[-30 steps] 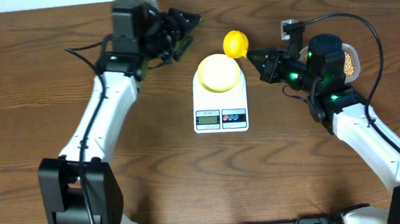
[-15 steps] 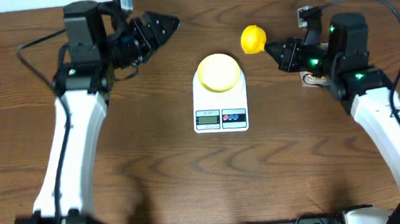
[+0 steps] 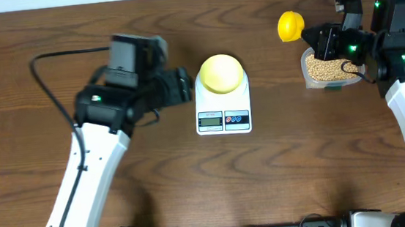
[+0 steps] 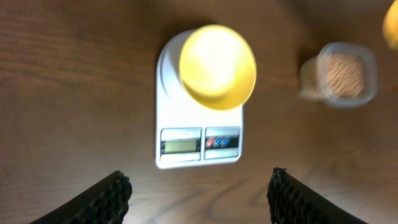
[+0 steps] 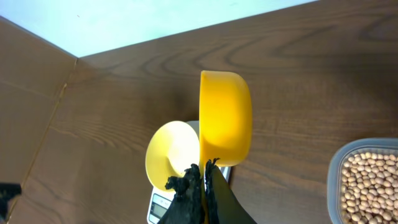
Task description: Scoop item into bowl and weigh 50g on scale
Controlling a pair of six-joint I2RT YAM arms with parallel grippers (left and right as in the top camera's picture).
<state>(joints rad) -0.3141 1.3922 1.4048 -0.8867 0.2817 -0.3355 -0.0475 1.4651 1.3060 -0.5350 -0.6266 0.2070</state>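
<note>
The pale yellow bowl (image 3: 221, 73) (image 4: 217, 65) sits on the white scale (image 3: 223, 115) (image 4: 196, 140) at mid table. Just left of the scale, my left gripper (image 3: 184, 86) (image 4: 200, 200) is open and empty, its fingers (image 4: 109, 199) framing the scale's front. At the back right, my right gripper (image 3: 309, 38) (image 5: 205, 173) is shut on the handle of a yellow scoop (image 3: 290, 25) (image 5: 225, 118), held in the air left of the clear tub (image 3: 327, 69) (image 5: 367, 180) of tan beans (image 4: 345, 74). The scoop stands on edge, so its contents are hidden.
The wooden table (image 3: 156, 176) ends at a pale wall along the back. Cables trail from both arms. Part of the tub lies under the right arm in the overhead view.
My left arm swung from the back left down to the scale's left side. My right arm carried the scoop rightward and back, uncovering the tub of beans.
</note>
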